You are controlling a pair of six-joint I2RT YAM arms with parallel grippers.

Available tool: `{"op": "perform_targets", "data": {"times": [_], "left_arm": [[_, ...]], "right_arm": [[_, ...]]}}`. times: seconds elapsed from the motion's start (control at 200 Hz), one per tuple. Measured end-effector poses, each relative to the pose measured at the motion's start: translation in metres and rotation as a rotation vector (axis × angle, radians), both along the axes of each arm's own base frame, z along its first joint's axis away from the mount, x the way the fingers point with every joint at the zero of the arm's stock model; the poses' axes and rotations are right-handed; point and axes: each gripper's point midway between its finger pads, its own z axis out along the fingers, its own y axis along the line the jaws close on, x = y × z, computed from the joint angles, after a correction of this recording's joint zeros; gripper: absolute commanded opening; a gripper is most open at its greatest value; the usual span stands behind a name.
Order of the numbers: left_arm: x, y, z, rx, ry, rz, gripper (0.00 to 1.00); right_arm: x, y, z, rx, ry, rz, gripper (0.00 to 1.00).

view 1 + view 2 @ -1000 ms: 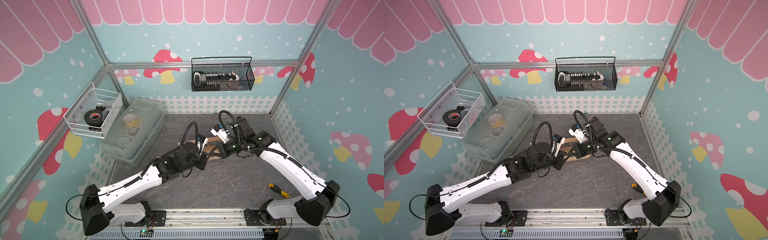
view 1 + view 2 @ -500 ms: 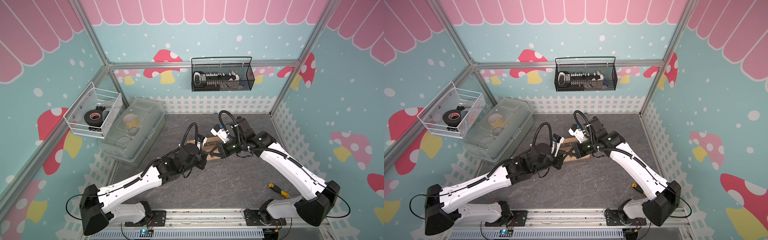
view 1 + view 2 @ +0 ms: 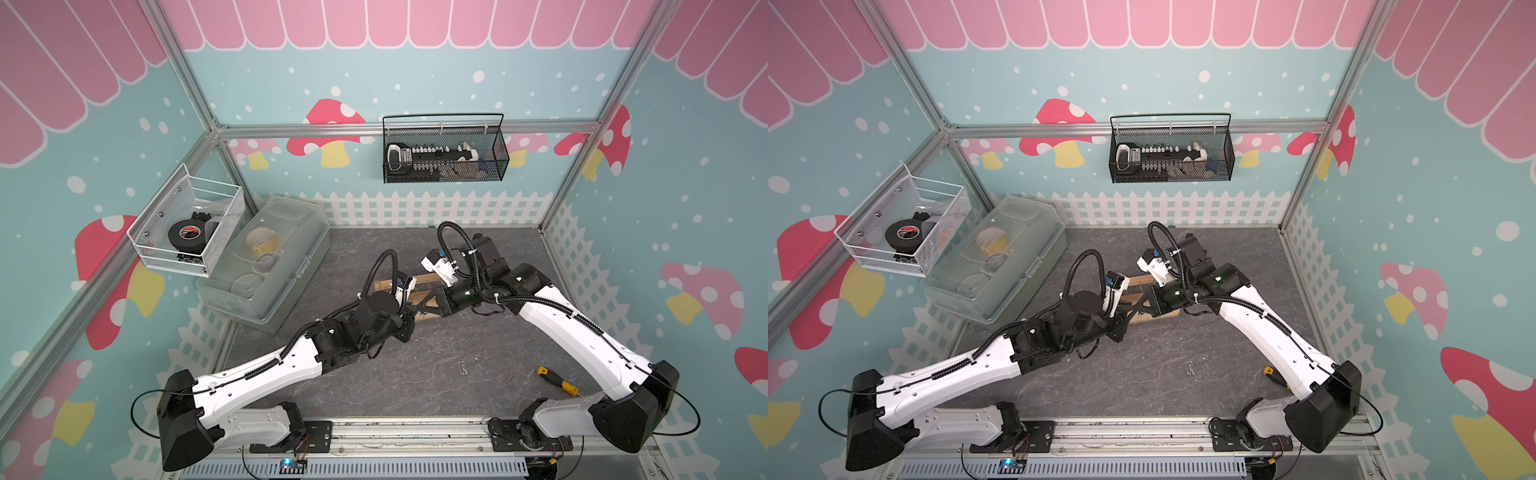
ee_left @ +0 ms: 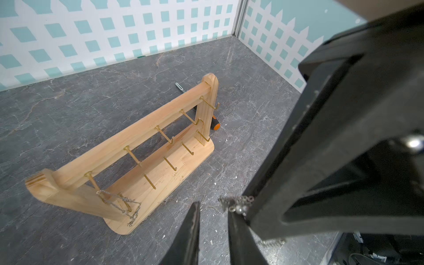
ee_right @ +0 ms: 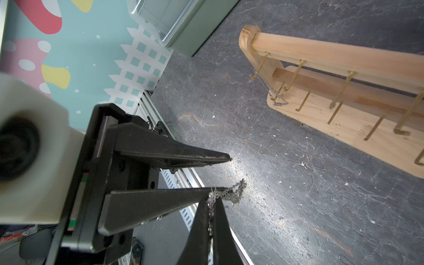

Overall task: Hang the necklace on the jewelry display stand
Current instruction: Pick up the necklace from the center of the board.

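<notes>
Necklace, a thin silver chain, is up off the table. We see it bunched at the tips of the right gripper, whose jaws are clamped tight on it, with a strand running back between them. Left gripper sits right against the bunch, jaws apart with a modest gap. The chain touches the tip of only one finger, so we read no left-side grip. Both grippers hover near the light-wood jewelry display stand with gold pegs, upright on the grey marbled tabletop. Held chain is clear of the stand. We also see a second silver chain draped over the end pegs by one upright, hanging toward the base.
</notes>
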Motion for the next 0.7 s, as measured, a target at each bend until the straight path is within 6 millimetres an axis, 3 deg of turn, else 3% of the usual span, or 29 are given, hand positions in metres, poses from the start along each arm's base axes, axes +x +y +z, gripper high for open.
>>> {"op": "perform_targets", "data": {"times": [0.7], "left_arm": [[0.0045, 0.0077, 0.0061, 0.006, -0.048, 0.033, 0.26]], "right_arm": [[-0.0076, 0.0023, -0.0067, 0.016, 0.039, 0.029, 0.05]]}}
